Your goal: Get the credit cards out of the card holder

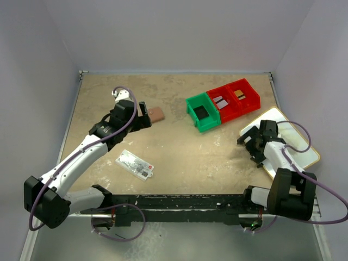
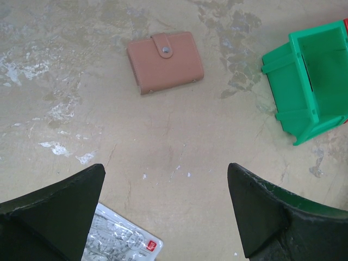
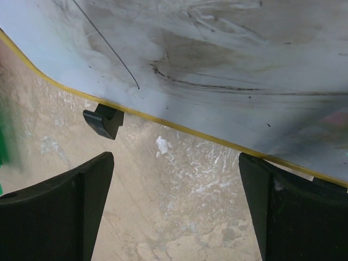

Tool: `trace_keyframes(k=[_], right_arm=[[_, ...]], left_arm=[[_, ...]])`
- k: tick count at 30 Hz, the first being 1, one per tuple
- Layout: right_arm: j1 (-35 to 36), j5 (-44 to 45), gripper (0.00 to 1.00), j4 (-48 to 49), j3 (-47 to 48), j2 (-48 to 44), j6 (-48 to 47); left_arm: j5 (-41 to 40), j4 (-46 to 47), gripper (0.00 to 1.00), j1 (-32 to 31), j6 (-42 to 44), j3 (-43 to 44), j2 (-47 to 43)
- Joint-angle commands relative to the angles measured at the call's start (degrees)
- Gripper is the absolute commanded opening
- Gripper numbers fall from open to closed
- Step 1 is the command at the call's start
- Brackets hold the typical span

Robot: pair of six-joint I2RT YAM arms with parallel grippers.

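Note:
The card holder (image 1: 156,114) (image 2: 165,61) is a small reddish-brown wallet lying flat on the table at the back left, folded shut with its snap strap fastened. No credit cards show; they are hidden inside it. My left gripper (image 1: 143,114) (image 2: 166,168) hovers just near of the holder, open, with only bare table between its fingers and no contact with the holder. My right gripper (image 1: 249,148) (image 3: 175,157) is open over the table at the near-left edge of a white board, holding nothing.
A green bin (image 1: 202,112) (image 2: 312,81) and two red bins (image 1: 225,103) stand at the back centre, small flat items in the red ones. The yellow-rimmed white board (image 1: 293,138) (image 3: 217,54) lies at right. A clear packet with a red mark (image 1: 135,164) (image 2: 117,239) lies near left.

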Motion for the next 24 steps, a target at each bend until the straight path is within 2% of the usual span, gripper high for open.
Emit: trace_keyframes(k=[1, 8, 13, 20, 24], right_arm=[[-2.0, 0.9, 1.0, 1.8, 1.4, 0.2, -1.3], [-2.3, 0.2, 1.0, 6.5, 4.7, 6.0, -5.8], [-2.2, -4.0, 1.0, 10.1, 6.8, 6.6, -10.4], [-2.3, -0.9, 1.0, 10.5, 10.4, 10.0, -11.9], [-2.3, 6.2, 1.0, 9.7, 12.5, 13.3, -11.1]], left_arm=[[-0.2, 0.3, 0.92, -0.2, 0.7, 1.5, -2.0], [0.7, 0.7, 0.92, -0.2, 0.3, 1.2, -2.0], [0.9, 1.1, 0.92, -0.2, 0.0, 1.2, -1.5], [1.7, 1.9, 0.92, -0.2, -0.3, 1.5, -0.4], [1.8, 1.7, 0.92, -0.2, -0.1, 1.8, -0.2]])
